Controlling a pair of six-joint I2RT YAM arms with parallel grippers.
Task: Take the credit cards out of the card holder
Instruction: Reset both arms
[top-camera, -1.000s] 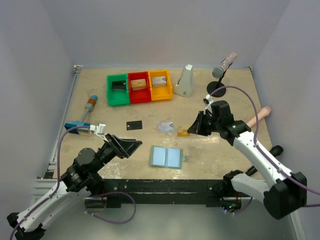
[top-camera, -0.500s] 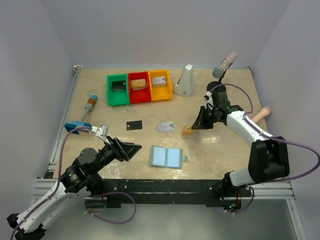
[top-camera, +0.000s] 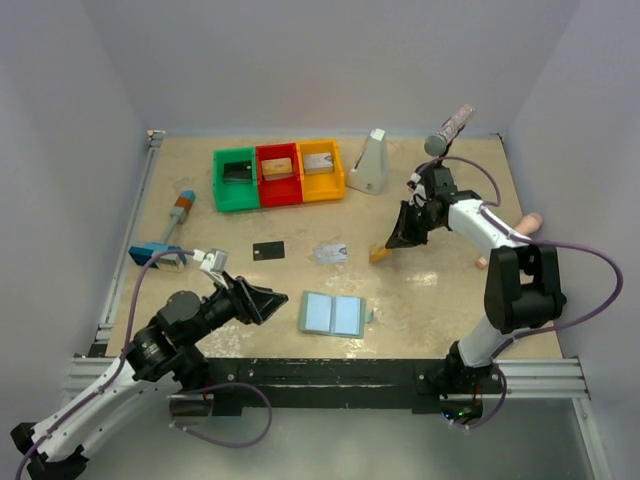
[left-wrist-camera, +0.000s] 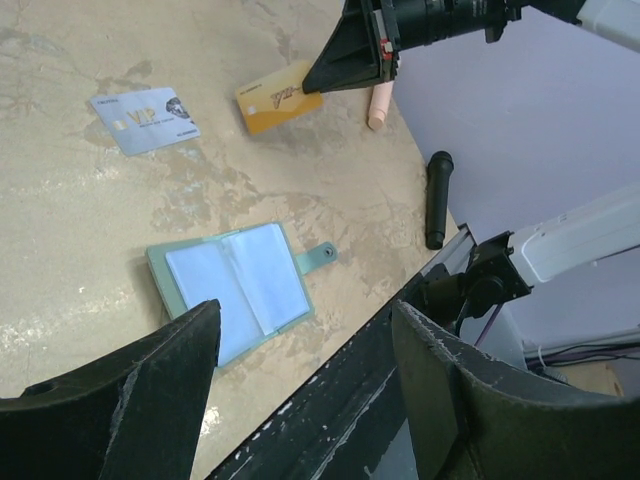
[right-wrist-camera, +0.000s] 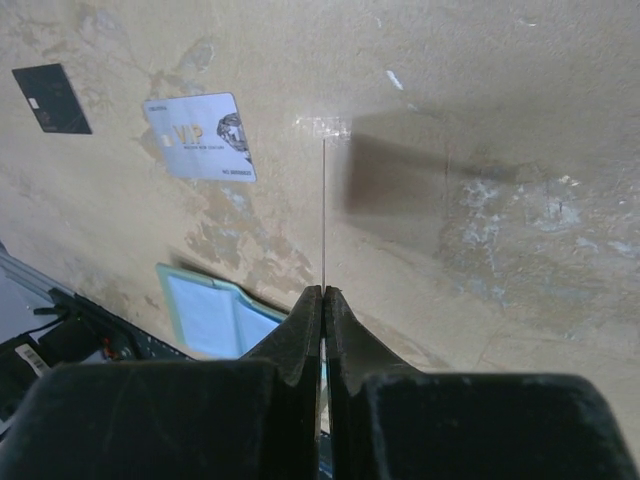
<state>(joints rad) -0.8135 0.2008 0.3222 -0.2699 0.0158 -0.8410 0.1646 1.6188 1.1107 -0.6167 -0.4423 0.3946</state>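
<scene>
Card holder (top-camera: 333, 314): 1, open flat near front edge of table (top-camera: 450, 300). Left gripper (top-camera: 278, 298): jaws wide, empty, beside holder. Right gripper (top-camera: 390, 243): clamped on 1 orange-gold card (top-camera: 379, 255). Silver card (top-camera: 331, 253), black card (top-camera: 268, 250): flat beyond holder.

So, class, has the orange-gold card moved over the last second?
Yes. Held by the right gripper, the orange-gold card has shifted right, farther from the silver VIP card.
</scene>
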